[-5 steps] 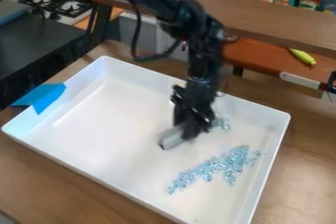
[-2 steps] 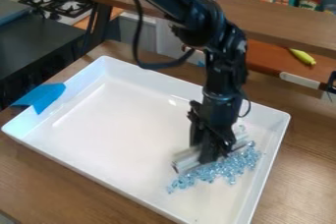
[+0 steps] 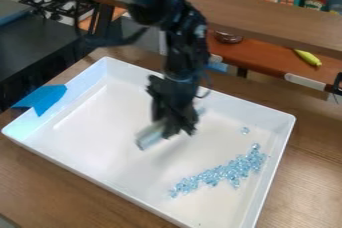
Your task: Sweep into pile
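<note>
- Tool (image 3: 175, 131), black, over the middle of the tray (image 3: 85, 173); clamped, as far as the blur allows, on a pale blade.
- Blade (image 3: 150, 136), flat, jutting out mainly to one side of the tool; presumably gripped near one end so that a long edge is free for pushing. Seemingly raised off the tray floor, well apart from the beads, a height suited to repositioning between strokes.
- Beads (image 3: 230, 171), clear blue, in a slanting band near the tray's right wall; gathered closely, though more a strip than a pile.
- Stray bead (image 3: 245, 130), apart from the band, towards the far right corner. The next stroke would probably start behind it; too high a pass might miss it, too hard a push scatter the rest.
- Tray, white, on the wooden desk (image 3: 40, 187); raised walls, apt for containing beads.
- Tape (image 3: 47, 99), blue, over the left rim, likely there to stop the tray sliding.
</note>
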Action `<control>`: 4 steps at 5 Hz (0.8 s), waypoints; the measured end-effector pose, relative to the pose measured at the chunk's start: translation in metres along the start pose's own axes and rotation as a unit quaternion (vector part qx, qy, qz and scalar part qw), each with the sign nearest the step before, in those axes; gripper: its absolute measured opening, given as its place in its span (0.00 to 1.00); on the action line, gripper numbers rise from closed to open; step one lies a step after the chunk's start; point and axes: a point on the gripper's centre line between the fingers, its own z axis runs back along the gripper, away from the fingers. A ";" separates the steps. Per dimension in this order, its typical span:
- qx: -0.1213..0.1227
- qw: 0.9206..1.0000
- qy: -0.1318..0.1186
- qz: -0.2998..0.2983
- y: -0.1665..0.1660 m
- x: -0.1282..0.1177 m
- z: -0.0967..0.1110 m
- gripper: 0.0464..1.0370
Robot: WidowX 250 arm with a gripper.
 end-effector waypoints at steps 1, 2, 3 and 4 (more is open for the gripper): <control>-0.013 0.996 0.023 0.086 0.006 -0.027 -0.008 0.34; -0.046 0.983 0.058 0.171 0.000 -0.046 -0.017 0.34; -0.090 0.965 0.070 0.237 -0.014 -0.047 -0.015 0.34; -0.130 0.949 0.070 0.277 -0.021 -0.048 -0.017 0.34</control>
